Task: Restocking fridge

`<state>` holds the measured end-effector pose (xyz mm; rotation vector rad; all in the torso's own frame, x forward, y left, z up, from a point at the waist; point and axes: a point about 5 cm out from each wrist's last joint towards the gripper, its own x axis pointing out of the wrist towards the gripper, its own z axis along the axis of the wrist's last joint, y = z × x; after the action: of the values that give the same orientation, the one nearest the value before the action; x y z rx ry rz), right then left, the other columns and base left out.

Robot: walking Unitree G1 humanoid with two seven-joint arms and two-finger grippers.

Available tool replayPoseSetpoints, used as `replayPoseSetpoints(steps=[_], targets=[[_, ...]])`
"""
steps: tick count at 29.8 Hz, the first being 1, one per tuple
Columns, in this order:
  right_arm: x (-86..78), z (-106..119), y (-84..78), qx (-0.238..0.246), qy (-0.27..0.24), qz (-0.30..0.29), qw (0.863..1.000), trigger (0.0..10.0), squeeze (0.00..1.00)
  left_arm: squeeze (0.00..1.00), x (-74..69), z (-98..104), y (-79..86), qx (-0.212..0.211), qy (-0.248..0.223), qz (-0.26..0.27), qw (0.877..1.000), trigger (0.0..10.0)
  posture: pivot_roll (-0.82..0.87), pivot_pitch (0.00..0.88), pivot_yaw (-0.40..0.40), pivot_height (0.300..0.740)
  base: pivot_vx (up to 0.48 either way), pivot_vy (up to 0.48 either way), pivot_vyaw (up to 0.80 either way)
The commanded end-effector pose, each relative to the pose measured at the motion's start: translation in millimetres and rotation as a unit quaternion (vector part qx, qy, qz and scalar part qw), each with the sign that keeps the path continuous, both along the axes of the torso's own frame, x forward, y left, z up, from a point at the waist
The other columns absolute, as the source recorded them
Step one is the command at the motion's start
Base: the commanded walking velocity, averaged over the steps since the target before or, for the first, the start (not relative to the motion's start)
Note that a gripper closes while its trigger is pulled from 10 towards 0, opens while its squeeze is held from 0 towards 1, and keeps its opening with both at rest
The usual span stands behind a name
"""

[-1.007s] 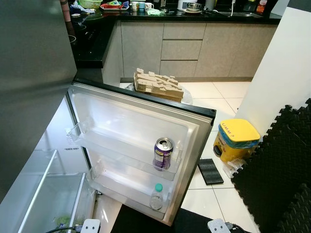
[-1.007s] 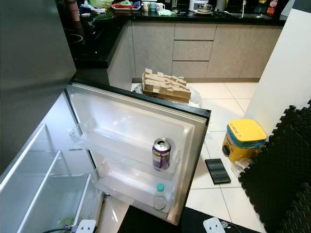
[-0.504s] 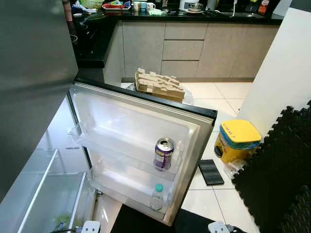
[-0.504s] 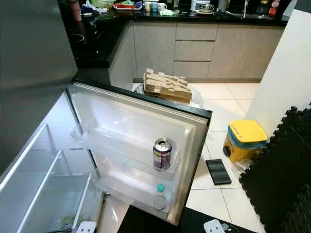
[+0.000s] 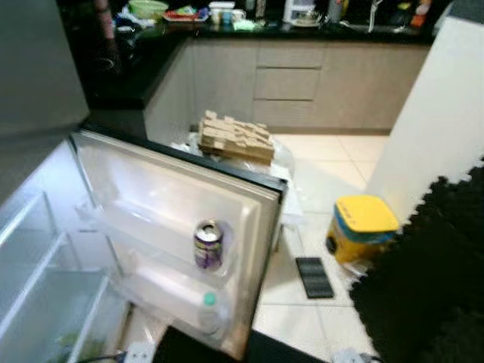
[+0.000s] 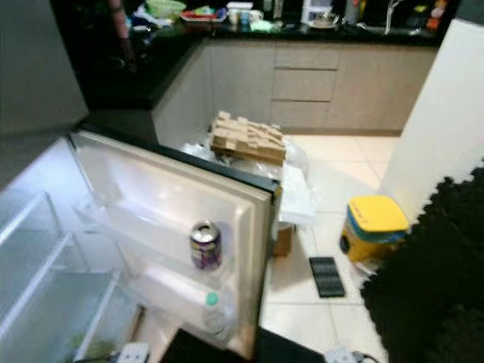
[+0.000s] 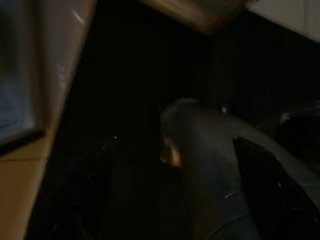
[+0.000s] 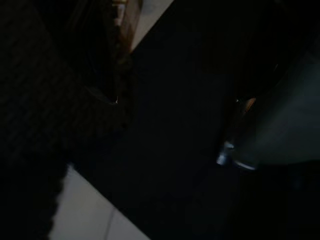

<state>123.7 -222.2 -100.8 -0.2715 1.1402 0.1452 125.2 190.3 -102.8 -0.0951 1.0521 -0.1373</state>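
Fridge door [image 5: 151, 189]: open, its inner shelves facing the camera.
Can [image 5: 208, 244]: purple, upright on the door's middle shelf.
Bottle [image 5: 209, 311]: green-capped, upright on the door's lowest shelf, below the can.
Fridge [image 5: 38, 295]: glass shelves lit, left of the door.
Cardboard stack [image 5: 234, 136]: on the floor beyond the door.
Bin [image 5: 361, 227]: yellow lid, on the tiles right of the door.
Tabletop [image 5: 302, 29]: dark, carrying cups and dishes.
Left and right jaws: wrist views too dark; cannot tell their state.

Head views are blurred, so the purple can [image 5: 208, 245] label stays unreadable.
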Motion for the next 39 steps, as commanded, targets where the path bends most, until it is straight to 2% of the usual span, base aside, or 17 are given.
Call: replayPoseSetpoints(steps=[1, 15, 39], targets=[[0.5, 0.8, -2.3, 0.001, 0.000, 0.004, 1.000, 10.0, 0.00, 0.00, -8.9, -3.2, -1.1, 0.000, 0.018, -0.006, 1.000, 10.0, 0.08, 0.000, -0.022, 0.740, 0.000, -0.435, 0.78], [-2.2, 0.5, -3.1, 0.012, 0.005, 0.010, 1.000, 10.0, 0.00, 0.00, -10.1, -3.5, -0.4, 0.003, 0.021, -0.008, 1.000, 10.0, 0.07, 0.000, -0.024, 0.740, 0.000, -0.407, 0.78], [-0.5, 1.5, -3.1, 0.023, 0.000, 0.014, 1.000, 10.0, 0.00, 0.00, -6.9, -2.5, 2.4, 0.009, 0.016, 0.007, 1.000, 10.0, 0.07, 0.000, -0.020, 0.740, 0.000, 0.000, 0.78]])
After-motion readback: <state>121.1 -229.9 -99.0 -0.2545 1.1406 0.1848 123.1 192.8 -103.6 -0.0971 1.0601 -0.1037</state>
